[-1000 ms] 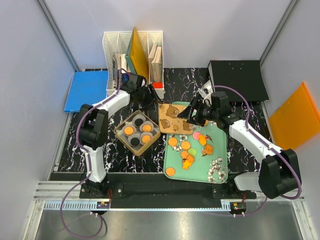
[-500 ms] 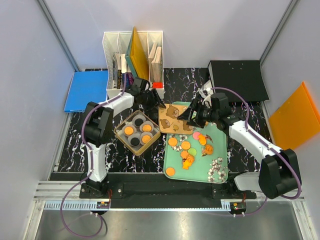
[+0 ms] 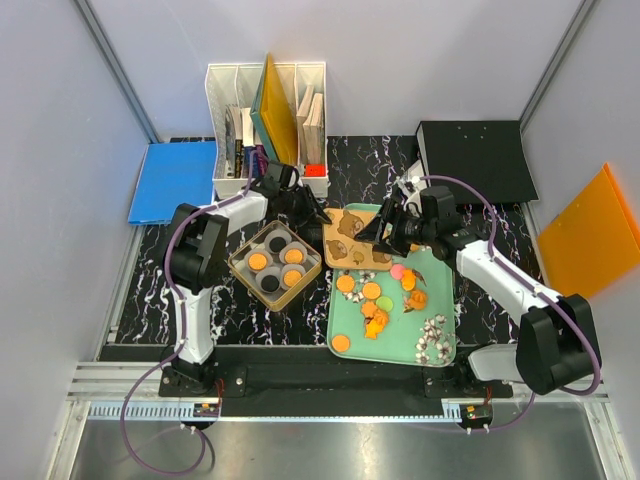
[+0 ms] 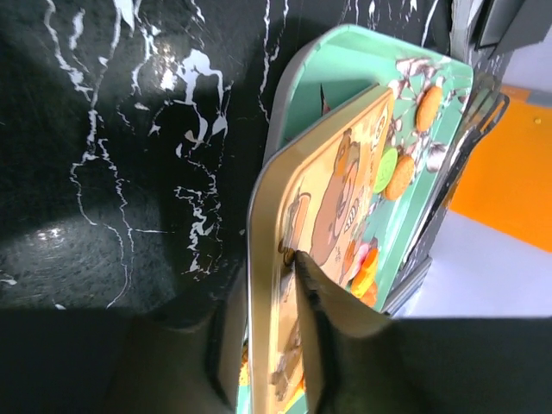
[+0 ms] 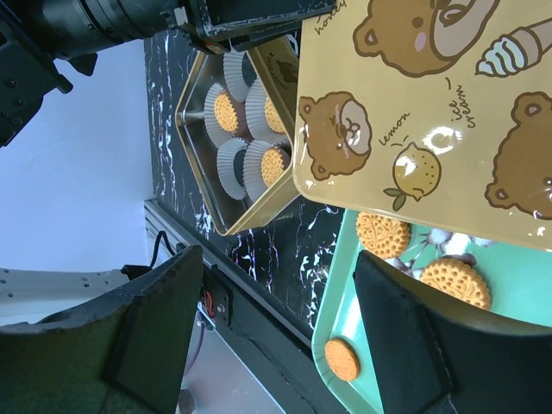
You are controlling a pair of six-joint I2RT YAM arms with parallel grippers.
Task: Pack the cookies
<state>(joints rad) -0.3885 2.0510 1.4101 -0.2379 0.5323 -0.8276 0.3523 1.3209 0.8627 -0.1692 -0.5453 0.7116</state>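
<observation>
**A:** Left claw (image 4: pixel 263 278) first. What have we got?

**B:** It's clamped on the bear lid (image 4: pixel 341 194), right at the lid's left rim. One finger (image 4: pixel 315 328) lies on the printed face, the other sits on the outer side, and the rim is sandwiched between them.

**A:** And the lid itself?

**B:** Tilted, lying across the far end of the mint-green tray (image 3: pixel 398 332). Its left edge pokes out past the tray toward the gold tin (image 3: pixel 300 290).

**A:** Right claw (image 5: pixel 278 259)?

**B:** Jaws spread wide, nothing in them. It hovers over the lid's right part (tin and tray both show between its fingers).

**A:** Where are the cookies (image 3: pixel 370 291)?

**B:** Two camps. Most lie loose on the tray, just nearer than the lid. They're mainly orange, with a pink and a green among them, and one orange loner sits down by the tray's near left corner. The others are in the tin, orange ones and black ones sitting in white paper cups (image 5: pixel 228 164).

**A:** Is the tin touching the tray?

**B:** No. They're right beside each other, tin on the left.
</observation>
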